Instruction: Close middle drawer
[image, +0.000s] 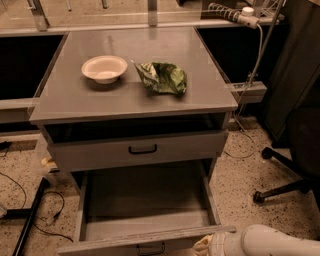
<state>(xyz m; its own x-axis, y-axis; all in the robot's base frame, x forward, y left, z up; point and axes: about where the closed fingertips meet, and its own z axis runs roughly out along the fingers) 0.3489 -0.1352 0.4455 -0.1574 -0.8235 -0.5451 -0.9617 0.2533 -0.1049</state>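
Observation:
The middle drawer is pulled far out at the bottom of the grey cabinet, and its plain grey inside is bare. Its front panel with the small black bar handle lies at the lower edge of the camera view. My gripper is at the bottom, just right of the handle, close against the right end of the drawer front. Its white arm comes in from the lower right.
The drawer above with a black handle stands slightly out. On the cabinet top are a white bowl and a green crumpled bag. A black chair base is on the floor to the right, cables to the left.

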